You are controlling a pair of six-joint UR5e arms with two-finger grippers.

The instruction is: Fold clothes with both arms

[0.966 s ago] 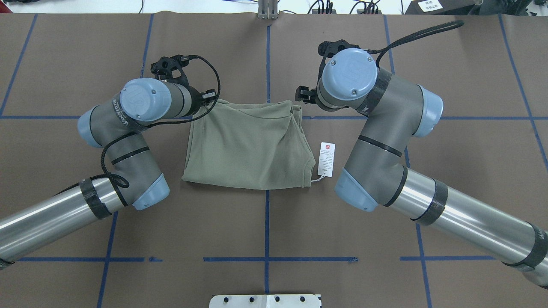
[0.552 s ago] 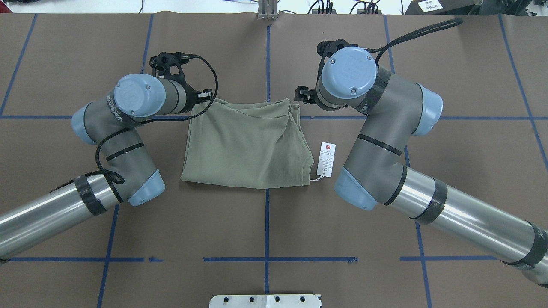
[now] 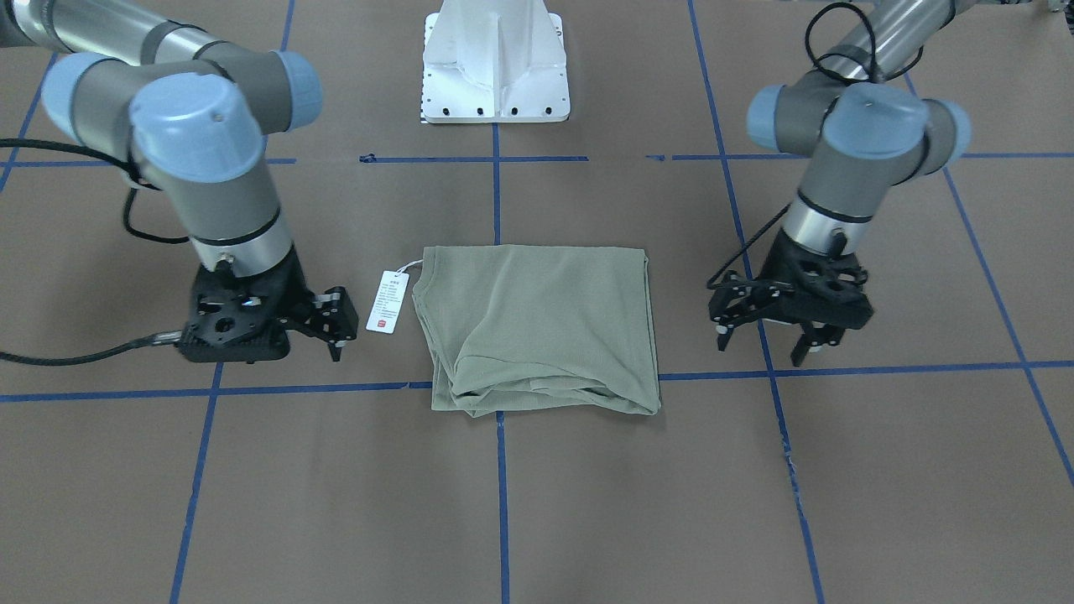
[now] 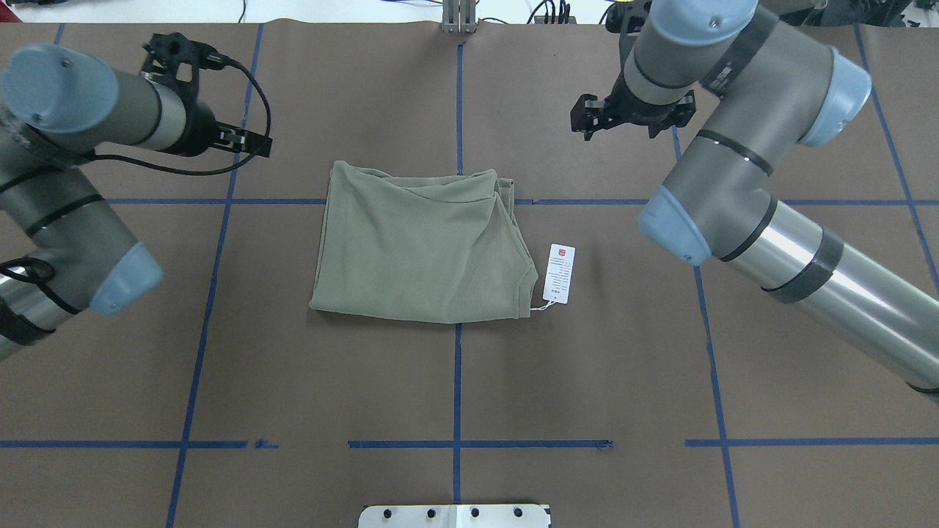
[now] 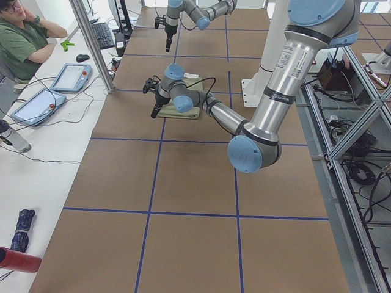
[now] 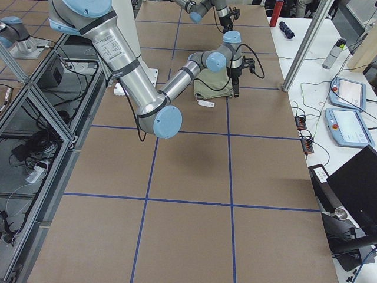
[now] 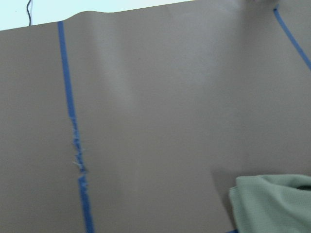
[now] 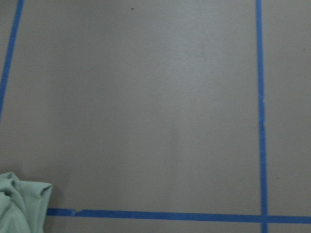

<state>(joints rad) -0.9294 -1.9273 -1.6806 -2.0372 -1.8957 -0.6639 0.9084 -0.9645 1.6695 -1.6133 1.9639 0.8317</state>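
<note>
Brown paper crossed by blue tape (image 3: pixel 495 193) covers the table (image 3: pixel 252 486). Facing view: one folded shirt (image 3: pixel 541 323) lies centred, one white tag (image 3: pixel 390 302) beside it. The left gripper (image 3: pixel 763 342) and right gripper (image 3: pixel 334 323) hang spread wide and empty on either side. Overhead: the left arm (image 4: pixel 66 183) and right arm (image 4: pixel 733 169) stand well apart from the shirt. Left end: one person (image 5: pixel 24 36) sits nearby.

Now the left gripper (image 4: pixel 251 141) and the right gripper (image 4: pixel 632 123) well apart from the shirt (image 4: pixel 418 249) (seemingly higher, too).

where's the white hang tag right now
In the overhead view the hang tag lies flat on the robot's right side, just beside the near right corner of the folded shirt, joined by string.
</note>
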